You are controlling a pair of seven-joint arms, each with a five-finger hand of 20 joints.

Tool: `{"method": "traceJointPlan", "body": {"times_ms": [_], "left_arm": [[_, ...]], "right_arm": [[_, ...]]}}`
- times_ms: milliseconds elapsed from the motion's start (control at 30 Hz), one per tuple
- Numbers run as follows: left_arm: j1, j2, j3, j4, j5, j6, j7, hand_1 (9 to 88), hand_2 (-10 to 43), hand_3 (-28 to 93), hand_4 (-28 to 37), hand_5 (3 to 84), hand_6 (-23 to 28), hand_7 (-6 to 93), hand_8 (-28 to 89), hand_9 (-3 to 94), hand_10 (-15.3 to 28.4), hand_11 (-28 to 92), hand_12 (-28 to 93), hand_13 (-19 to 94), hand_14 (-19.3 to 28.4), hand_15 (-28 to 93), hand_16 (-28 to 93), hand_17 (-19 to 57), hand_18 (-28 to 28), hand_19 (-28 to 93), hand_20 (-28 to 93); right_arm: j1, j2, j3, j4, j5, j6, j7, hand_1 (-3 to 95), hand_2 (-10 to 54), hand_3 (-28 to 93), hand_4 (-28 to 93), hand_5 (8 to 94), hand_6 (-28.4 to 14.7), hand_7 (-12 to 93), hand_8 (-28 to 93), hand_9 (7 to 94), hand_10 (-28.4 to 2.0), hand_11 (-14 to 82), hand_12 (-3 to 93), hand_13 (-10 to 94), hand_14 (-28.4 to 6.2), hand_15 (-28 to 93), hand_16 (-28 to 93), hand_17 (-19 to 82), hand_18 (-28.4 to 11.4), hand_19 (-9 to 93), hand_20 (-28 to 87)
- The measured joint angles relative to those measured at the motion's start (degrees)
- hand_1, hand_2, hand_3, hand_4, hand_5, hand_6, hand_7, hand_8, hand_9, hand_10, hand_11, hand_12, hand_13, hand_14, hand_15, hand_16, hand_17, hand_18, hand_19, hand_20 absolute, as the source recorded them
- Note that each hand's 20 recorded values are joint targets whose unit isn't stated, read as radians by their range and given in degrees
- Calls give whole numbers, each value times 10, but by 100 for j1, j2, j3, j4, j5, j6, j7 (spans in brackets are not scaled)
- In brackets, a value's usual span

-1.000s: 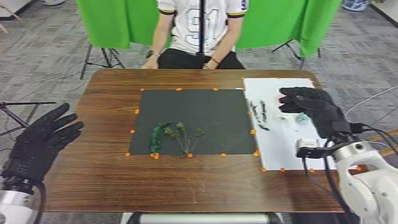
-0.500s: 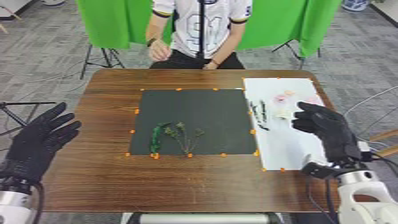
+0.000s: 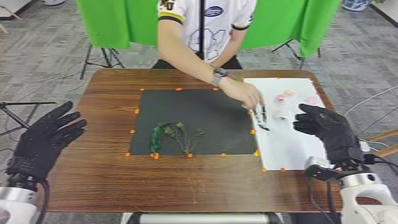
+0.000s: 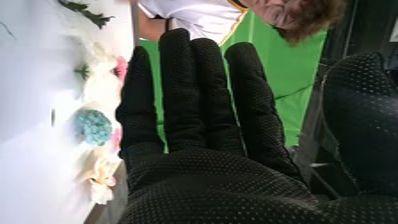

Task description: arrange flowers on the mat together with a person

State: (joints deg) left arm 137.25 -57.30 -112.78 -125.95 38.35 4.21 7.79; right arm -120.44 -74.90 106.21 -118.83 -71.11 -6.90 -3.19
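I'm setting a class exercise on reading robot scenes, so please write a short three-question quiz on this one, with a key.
1. True or false: the robot's left hand is open.
2. Which hand reaches toward the dark sprigs on the white sheet?
(a) the robot's right hand
(b) the person's hand
(c) the robot's left hand
3. Fill in the colour: in the right wrist view, the ____ flower lies among pale flowers.

Key: 1 true; 2 b; 3 blue-green
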Motion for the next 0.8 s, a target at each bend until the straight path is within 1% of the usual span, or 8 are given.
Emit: {"method": "traceJointPlan", "body": {"times_ms": [133,267,333,400,533,633,733,800], "left_arm": [[4,13,-7,0,1,-26,-57,263,4,708,-242,334,44,155,-80,296,129,198,198,245,157,330,27,-71,230,481,157],[-24,131,-33,2,3,-46,-86,263,5,708,-242,334,43,156,-80,297,129,198,198,246,156,331,27,-71,230,481,157],[-18,152,-67,-2,3,-42,-84,264,5,708,-242,335,43,157,-80,298,129,199,198,246,156,330,27,-71,231,482,157],[2,149,-71,-7,3,-36,-67,264,7,708,-243,337,45,159,-80,303,130,202,198,248,156,333,27,-71,231,483,158],[13,146,-10,-7,1,5,-1,263,7,710,-243,341,45,160,-81,307,130,205,197,252,156,335,26,-71,231,485,159],[23,142,-16,-11,1,33,7,263,7,710,-244,342,46,160,-81,308,131,206,195,251,156,335,25,-71,231,485,159],[77,89,-48,-39,1,44,7,263,8,711,-243,342,46,158,-82,308,130,206,194,252,156,334,24,-71,231,485,159],[92,64,-52,-41,1,45,8,263,8,710,-243,342,46,158,-81,308,130,207,194,251,156,335,24,-71,231,485,159]], "right_arm": [[26,-8,-21,6,-67,-55,10,194,30,821,-229,486,-43,225,-111,489,-155,244,265,417,-131,425,234,158,-206,544,357],[41,-9,-40,4,-321,-67,14,192,31,820,-230,486,-44,224,-111,489,-155,243,264,417,-131,424,235,157,-207,542,356],[53,-17,-71,4,-405,-98,25,192,31,821,-230,486,-45,224,-111,488,-155,244,265,416,-131,423,235,156,-206,540,355],[71,-28,-101,7,-467,-131,32,192,30,822,-229,486,-45,222,-111,488,-156,243,265,417,-131,423,236,154,-207,539,353],[106,-61,-139,9,-474,-142,65,192,29,822,-230,487,-47,219,-110,488,-157,243,265,417,-132,423,235,152,-208,536,351],[121,-100,-165,15,-472,-145,79,191,29,824,-230,486,-48,218,-109,489,-156,243,265,417,-132,423,235,151,-207,534,350],[123,-115,-170,16,-474,-160,81,192,29,822,-231,486,-48,219,-108,488,-156,242,265,418,-131,423,235,151,-208,534,349],[134,-115,-170,19,-474,-162,81,192,29,822,-230,485,-47,218,-108,488,-156,242,265,418,-131,423,235,151,-208,533,349]]}}
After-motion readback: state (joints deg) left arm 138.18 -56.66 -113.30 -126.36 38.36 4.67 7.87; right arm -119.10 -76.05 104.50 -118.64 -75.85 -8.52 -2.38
